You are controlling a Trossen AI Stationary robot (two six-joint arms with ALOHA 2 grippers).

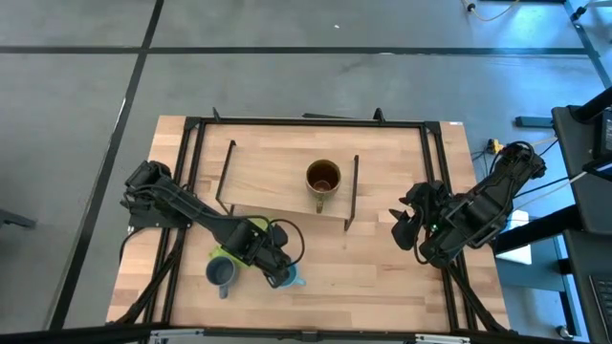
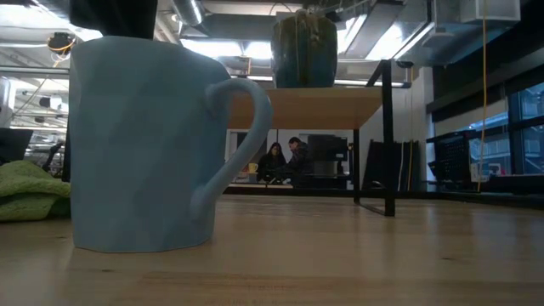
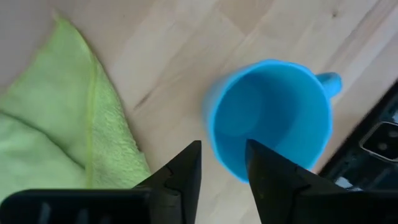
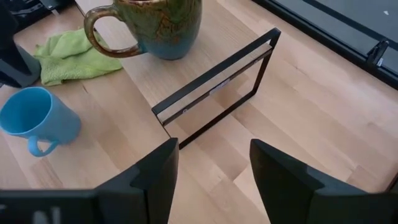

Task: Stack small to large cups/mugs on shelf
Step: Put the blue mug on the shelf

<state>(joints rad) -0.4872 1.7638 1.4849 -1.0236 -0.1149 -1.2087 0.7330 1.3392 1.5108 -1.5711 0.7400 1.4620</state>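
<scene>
High view: the shelf (image 1: 287,182), a light-wood board on thin black rod legs, stands mid-table on the wooden tabletop (image 1: 382,277) and carries the olive-brown mug (image 1: 323,178), upright near its right end with its handle toward the front edge. The left gripper (image 1: 278,268) is directly over the bright light-blue mug (image 1: 290,278), which sits on the tabletop in front of the shelf; the grey-blue mug (image 1: 221,273) stands just to its left, and a lime-green cloth (image 1: 234,247) lies behind the pair, partly under the arm. The right gripper (image 1: 403,226) waits to the right of the shelf, well apart from all mugs. Low view: the light-blue mug (image 2: 149,144) fills the foreground, upright on the tabletop, handle to the picture's right; the cloth (image 2: 30,191) lies beside it, and the olive-brown mug (image 2: 304,47) stands on the shelf board (image 2: 310,106) above and behind — two people sit in the room beyond. Left wrist view: the left gripper (image 3: 224,171) has its fingers apart, hovering at the rim of the light-blue mug (image 3: 270,115), with the cloth (image 3: 62,124) alongside. Right wrist view: the right gripper (image 4: 214,168) is spread and holds nothing; the olive-brown mug (image 4: 155,25), light-blue mug (image 4: 37,118) and cloth (image 4: 74,56) lie ahead.
</scene>
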